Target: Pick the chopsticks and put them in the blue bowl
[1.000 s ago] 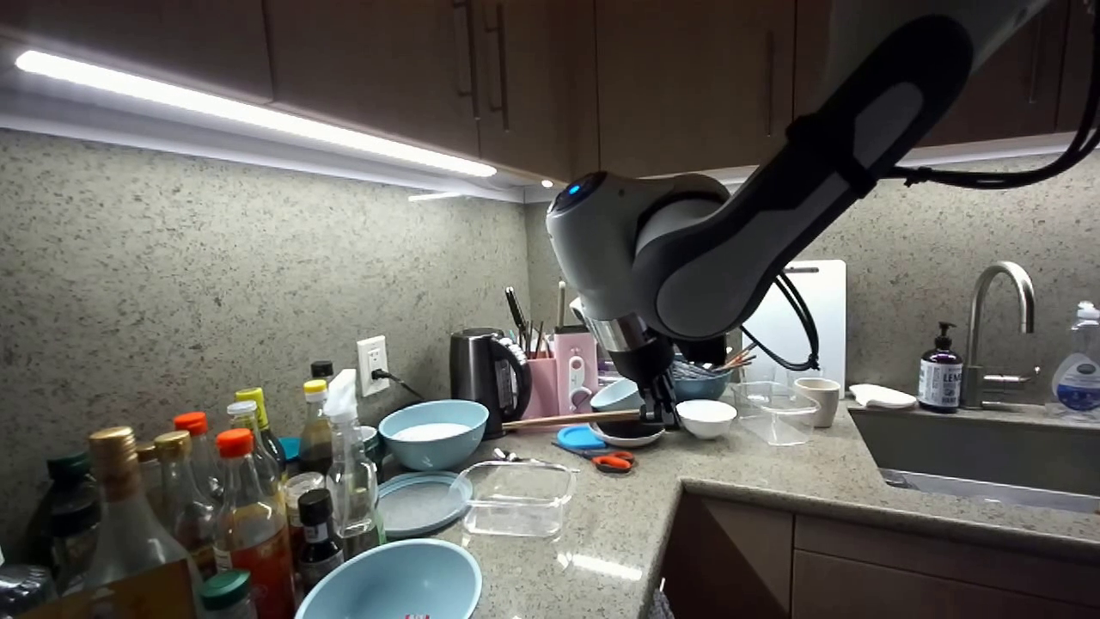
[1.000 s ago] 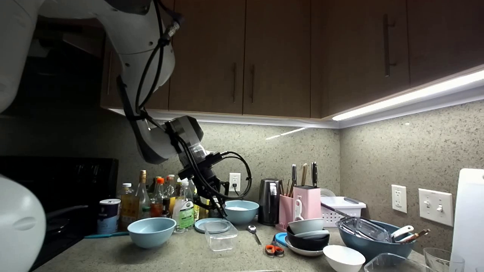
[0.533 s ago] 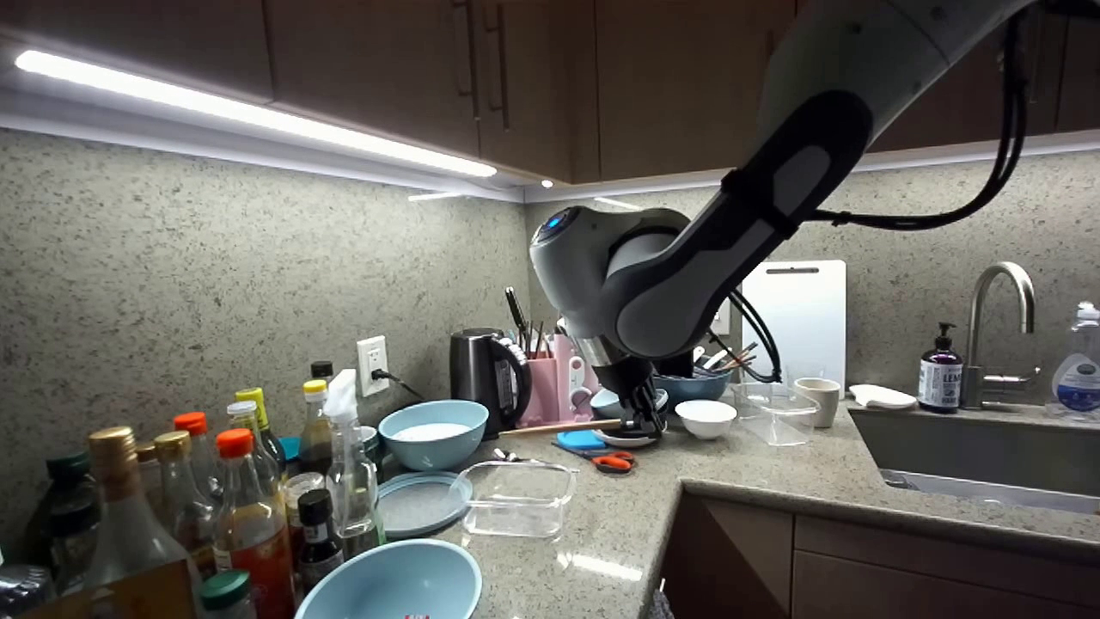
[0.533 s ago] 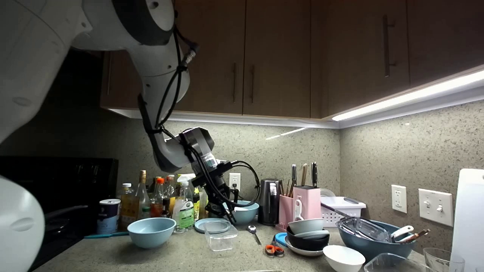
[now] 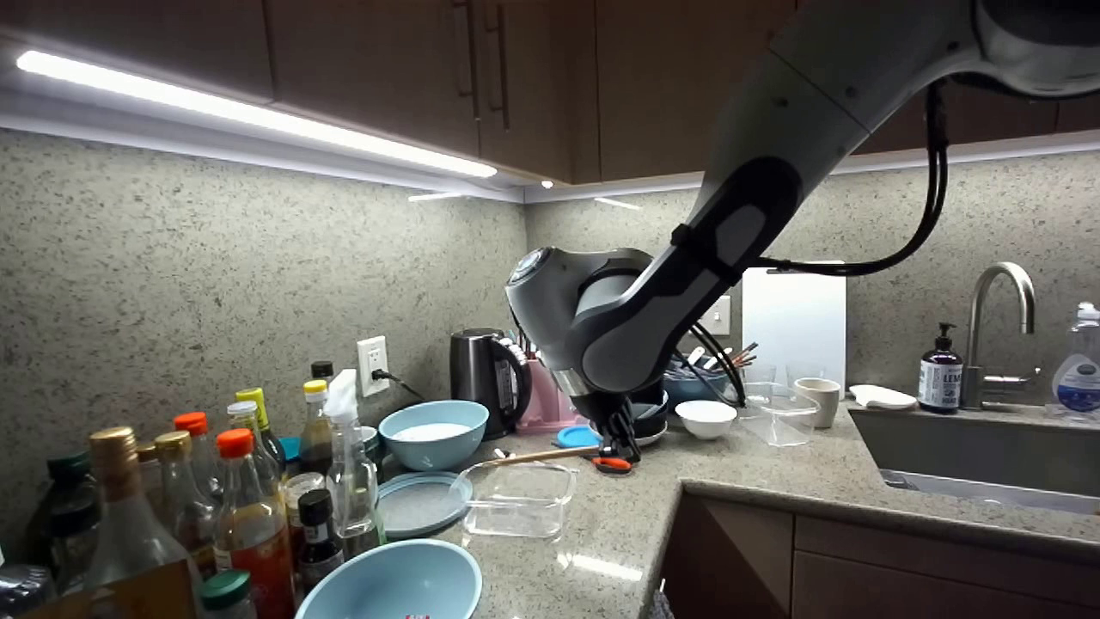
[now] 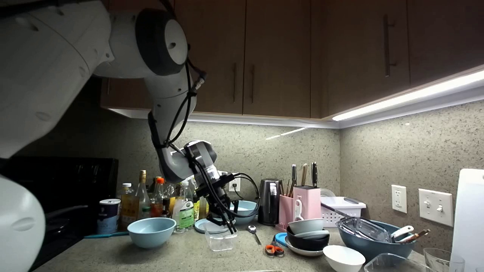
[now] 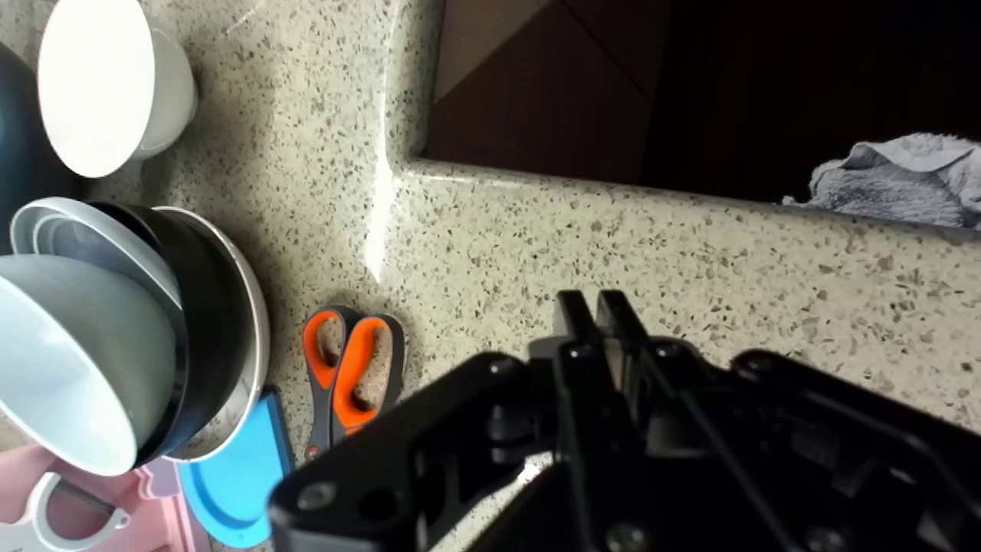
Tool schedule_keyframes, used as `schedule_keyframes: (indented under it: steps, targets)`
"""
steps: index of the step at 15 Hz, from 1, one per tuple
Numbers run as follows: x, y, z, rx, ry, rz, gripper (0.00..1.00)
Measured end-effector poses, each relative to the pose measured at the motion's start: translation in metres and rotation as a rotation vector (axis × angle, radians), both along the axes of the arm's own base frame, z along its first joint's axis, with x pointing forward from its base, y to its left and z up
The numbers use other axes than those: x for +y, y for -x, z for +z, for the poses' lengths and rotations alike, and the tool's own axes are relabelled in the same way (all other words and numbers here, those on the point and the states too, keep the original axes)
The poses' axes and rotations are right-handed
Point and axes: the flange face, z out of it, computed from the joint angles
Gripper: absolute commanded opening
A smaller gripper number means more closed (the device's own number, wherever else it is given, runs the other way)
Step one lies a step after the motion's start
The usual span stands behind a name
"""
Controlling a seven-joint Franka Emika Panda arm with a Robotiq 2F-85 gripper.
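Where the counter edge (image 5: pixel 739 492) turns its inside corner, in an exterior view, the gripper (image 5: pixel 620 451), one, hangs near it, jaws nearly together on the chopsticks (image 5: pixel 550 455). Chopsticks: pale tan, tilted slightly, one end in the grip, the other reaching toward the rear rim of the glass dish (image 5: pixel 516 520); touching or apart, cannot tell; number of sticks, cannot tell. Blue bowl (image 5: pixel 378 576): one, foreground, cut by the frame, apart from the chopsticks. Second bowl (image 5: pixel 434 454): one, pale blue, white inside, beside the kettle (image 5: pixel 477 378). Counter (image 5: pixel 614 524): a strip between glass dish and edge.

In an exterior view, gripper tip in line with the glass dish; contact cannot be told. Blue bowl: upright, left of the dish. Spoon (image 6: pixel 252 229): one. Scissors (image 6: pixel 274 250): one pair. Bowl stack (image 6: pixel 310 241): one, next to the white bowl (image 6: pixel 344 258), one. Knife block (image 6: pixel 307 202): one, three handles above. Room: a broad stretch of counter from blue bowl to scissors.

In the wrist view, fingers (image 7: pixel 573 314): two, almost meeting, a tan sliver between. Counter edge crosses beyond them; past it, cloth (image 7: pixel 912 180), one. Scissors left of the fingers, apart, two orange handles showing. Farther left, white dish (image 7: pixel 261 337), one, bearing the stack; blue lid (image 7: pixel 237 475), one, at its rim. Counter spreads right of the scissors.
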Motion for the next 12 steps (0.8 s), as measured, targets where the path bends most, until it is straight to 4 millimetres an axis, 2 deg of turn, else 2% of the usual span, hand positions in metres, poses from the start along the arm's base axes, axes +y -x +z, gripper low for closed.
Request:
schedule_keyframes:
  steps: [8,12]
  targets:
    - [0.005,-0.011,-0.039,0.058,0.011,-0.007,0.06]
    - [0.004,-0.018,-0.044,0.07,0.026,-0.022,0.06]
